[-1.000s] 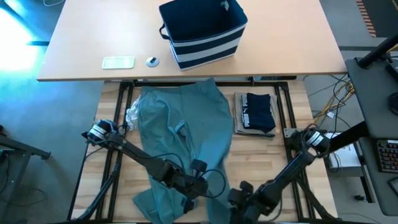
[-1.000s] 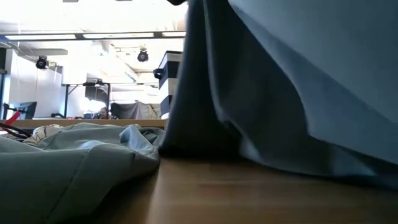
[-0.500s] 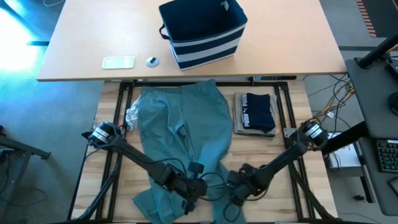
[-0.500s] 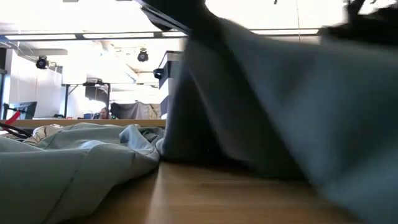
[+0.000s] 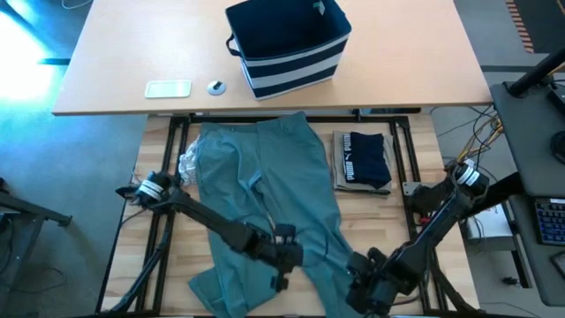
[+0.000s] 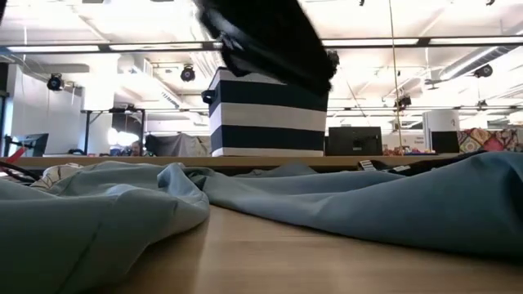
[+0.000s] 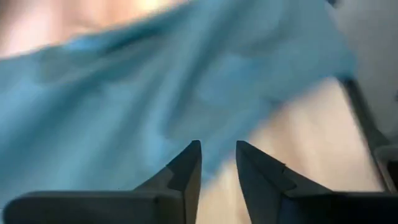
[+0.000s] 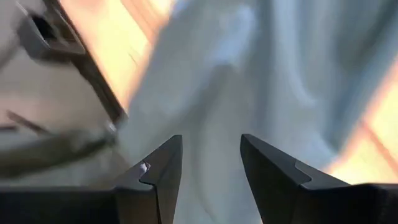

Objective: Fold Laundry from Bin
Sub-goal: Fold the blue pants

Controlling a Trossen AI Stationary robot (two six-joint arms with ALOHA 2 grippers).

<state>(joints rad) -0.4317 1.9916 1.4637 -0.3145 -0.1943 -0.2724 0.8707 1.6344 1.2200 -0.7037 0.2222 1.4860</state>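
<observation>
1. Wooden slatted surface [image 5: 406,132] up front, a tan desk [image 5: 115,53] behind it at 12 o'clock; an open lab room shows beyond in the low view.
2. Bin [image 5: 288,44] sits on the desk at 12 o'clock, navy with white stripes. Inside isn't readable.
3. Teal-green garment [image 5: 265,190] lies spread down the middle of the surface, running from 12 toward 6. It looks like trousers, with one leg fanning toward 5 o'clock.
4. Folded navy garment [image 5: 365,159] with white print rests on a folded tan one [image 5: 339,163] at 2 o'clock, just beside the teal piece. A grey-white patterned bit [image 5: 189,162] peeks out at its 10 o'clock edge.
5. Left tool [image 5: 284,265] is at 6 o'clock over the lower teal cloth. Its wrist view shows the fingers [image 7: 186,168] slightly parted with nothing between them.
6. Right tool [image 5: 369,290] is at 5 o'clock by the hem. Its fingers [image 8: 163,168] stand apart over pale cloth, gripping nothing I can see.
7. Step in hand, my read: laying the teal garment flat, before the first fold.
8. Versus a second ago: the cloth that hung in front of the low camera has dropped flat, the right leg is spread wider toward 5 o'clock, and the left tool has let go.
9. Next move likely needs a re-grip on the hem or waistband corners. Wrinkles near the centre may need smoothing first.
</observation>
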